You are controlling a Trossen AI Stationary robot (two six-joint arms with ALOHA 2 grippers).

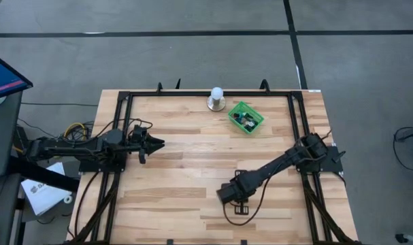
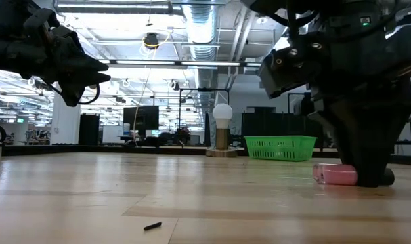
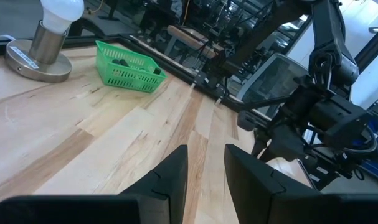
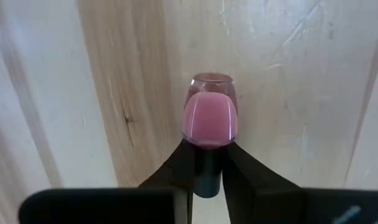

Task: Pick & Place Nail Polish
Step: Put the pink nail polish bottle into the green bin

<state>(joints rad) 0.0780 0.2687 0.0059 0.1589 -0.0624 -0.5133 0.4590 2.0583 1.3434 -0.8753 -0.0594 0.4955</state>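
Observation:
A pink nail polish bottle (image 4: 209, 118) with a dark cap lies on its side on the table near the front edge; it also shows in the low view (image 2: 336, 174). My right gripper (image 4: 207, 165) is down at the table over it (image 1: 232, 192) and shut on it. My left gripper (image 1: 156, 143) hangs empty and slightly open above the table's left part, and shows in its own wrist view (image 3: 205, 168). A green basket (image 1: 246, 117) at the far middle holds more small bottles. My right gripper pinches the bottle's dark cap (image 4: 206, 173) between its two fingers, right behind the pink body. The fingers come from above, pointing down, and lie across the bottle. The bottle lies level with its side on the table (image 2: 340, 183).
A white-domed object on a metal base (image 1: 216, 99) stands at the far edge beside the basket. A small dark piece (image 2: 152, 226) lies on the table toward the near edge. A black cable loop (image 1: 237, 208) hangs below my right wrist. Black frame rails run along the table's sides.

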